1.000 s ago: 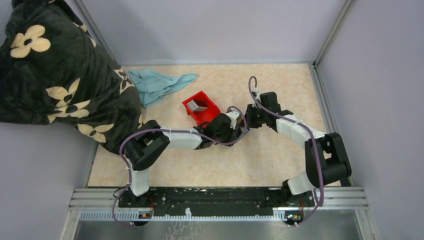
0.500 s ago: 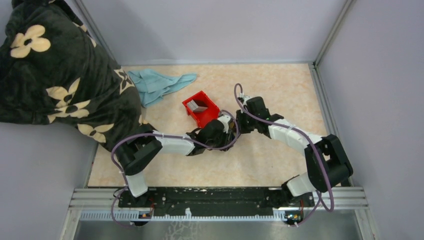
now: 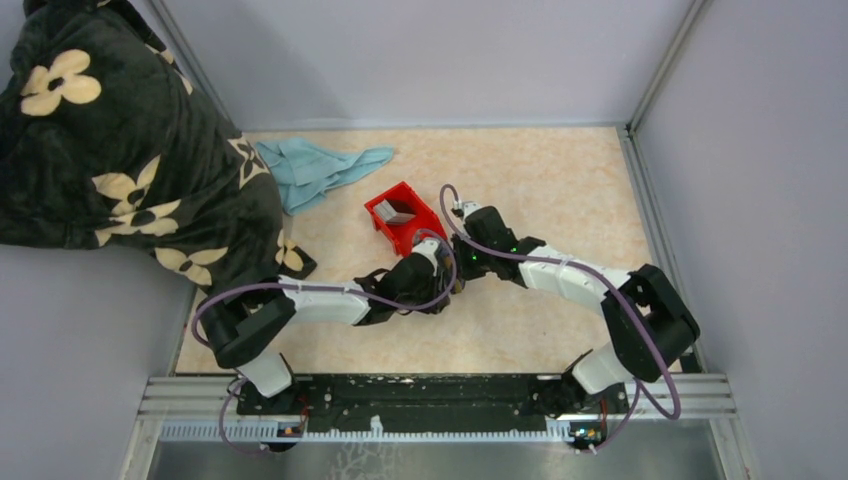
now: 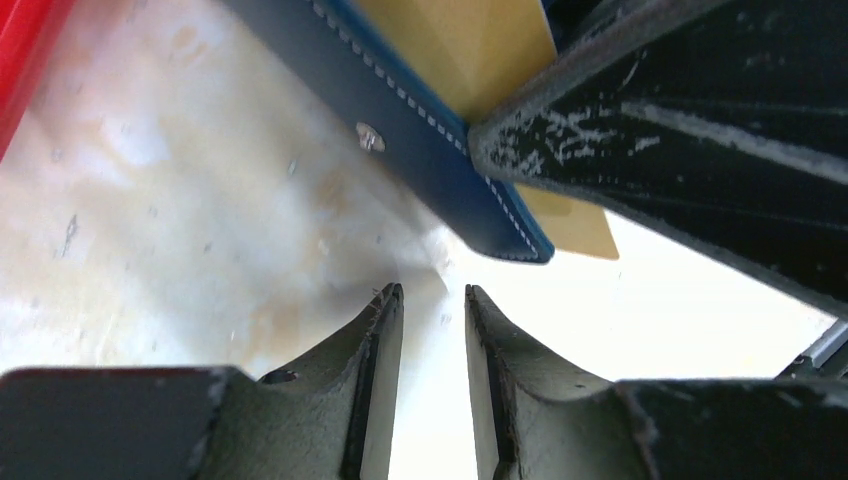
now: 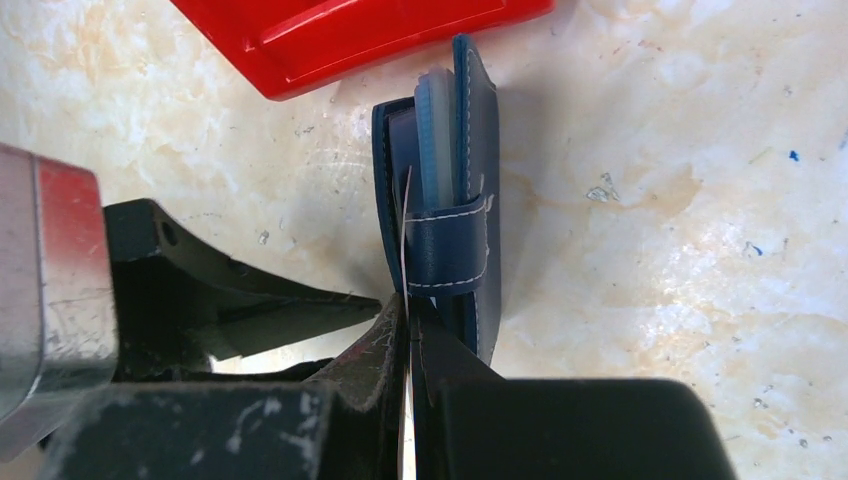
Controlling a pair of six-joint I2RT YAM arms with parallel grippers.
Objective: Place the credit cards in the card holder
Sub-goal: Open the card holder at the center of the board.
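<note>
The navy card holder (image 5: 462, 150) stands on edge on the table just in front of the red bin, its snap tab (image 5: 447, 250) wrapped across it. My right gripper (image 5: 408, 302) is shut on a thin credit card (image 5: 406, 225), seen edge-on, whose far end sits between the holder's leaves. In the left wrist view the same tan card (image 4: 470, 50) lies against the holder's stitched navy edge (image 4: 420, 120), with a right finger (image 4: 660, 110) over it. My left gripper (image 4: 433, 292) is just below the holder, open by a narrow gap with nothing in it. Both grippers meet beside the bin (image 3: 452, 272).
The red bin (image 3: 402, 217) holds a grey card-like piece and stands just behind the grippers. A light blue cloth (image 3: 322, 168) lies at the back left. A dark flowered blanket (image 3: 110, 150) covers the left side. Metal frame posts and grey walls bound the table.
Both arms have shifted left and slightly nearer, bringing the grippers and the card holder from right of the red bin to just in front of it. The right gripper stays shut.
</note>
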